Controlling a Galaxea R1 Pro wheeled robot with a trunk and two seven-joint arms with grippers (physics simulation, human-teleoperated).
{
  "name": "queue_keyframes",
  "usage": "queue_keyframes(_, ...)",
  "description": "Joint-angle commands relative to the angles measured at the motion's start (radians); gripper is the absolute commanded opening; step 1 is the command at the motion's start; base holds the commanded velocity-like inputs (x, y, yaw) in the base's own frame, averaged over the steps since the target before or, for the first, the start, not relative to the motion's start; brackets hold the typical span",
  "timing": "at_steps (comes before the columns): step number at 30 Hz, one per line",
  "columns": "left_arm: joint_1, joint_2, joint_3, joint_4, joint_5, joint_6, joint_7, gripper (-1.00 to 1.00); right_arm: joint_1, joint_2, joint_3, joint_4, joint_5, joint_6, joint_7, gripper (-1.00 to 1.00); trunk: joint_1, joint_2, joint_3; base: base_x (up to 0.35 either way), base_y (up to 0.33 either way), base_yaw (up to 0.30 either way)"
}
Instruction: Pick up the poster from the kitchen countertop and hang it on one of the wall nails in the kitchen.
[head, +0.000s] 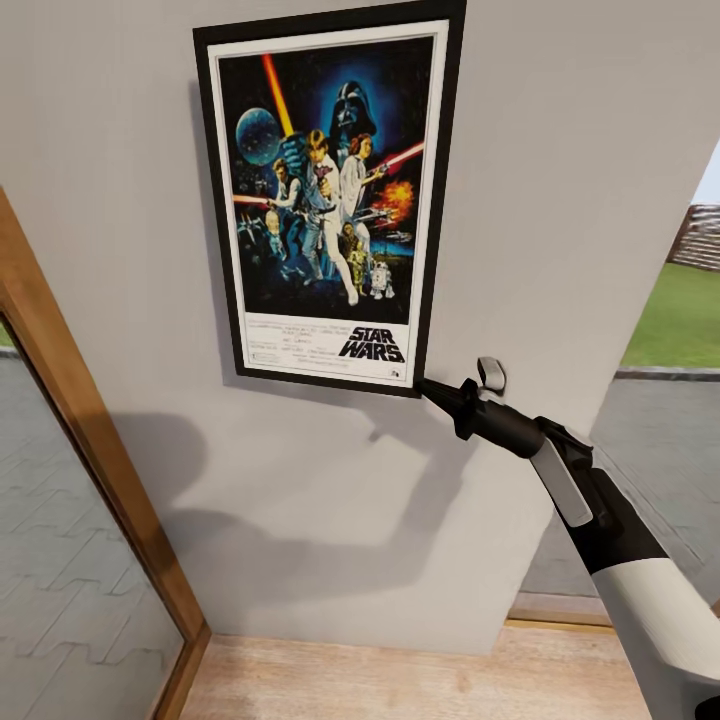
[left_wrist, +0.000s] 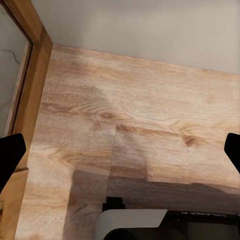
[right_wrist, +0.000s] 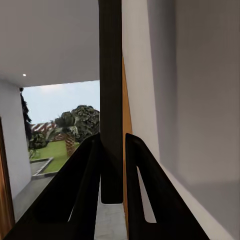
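The right pincer pinches the poster at its lower right corner, a little in front of the wall. The left pincer hangs spread above the floor. Hanging step; next, probably settling it on a nail, then releasing.

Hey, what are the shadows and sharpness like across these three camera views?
Head view: sharp; the poster and the right gripper holding its lower corner cast soft grey shadows on the wall. Left wrist view: a faint arm shadow falls across the wooden floor, grain slightly soft. Right wrist view: the poster's edge and the jaws look dark against the bright doorway.
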Motion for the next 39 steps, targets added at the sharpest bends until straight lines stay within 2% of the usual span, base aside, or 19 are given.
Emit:
queue_keyframes(1,0.0,0.0,0.002,-0.003,0.002,0.007,-0.006,1.0,-0.001,-0.001,0.002,0.001,-0.013,0.014,0.005,-1.0,0.001,-0.002,-0.002,0.0,0.016,0.0)
queue_keyframes(39,0.0,0.0,0.002,-0.004,0.002,0.007,-0.006,1.0,-0.001,-0.001,0.003,0.002,-0.012,0.014,0.005,-1.0,0.001,-0.002,-0.002,0.0,0.038,0.0)
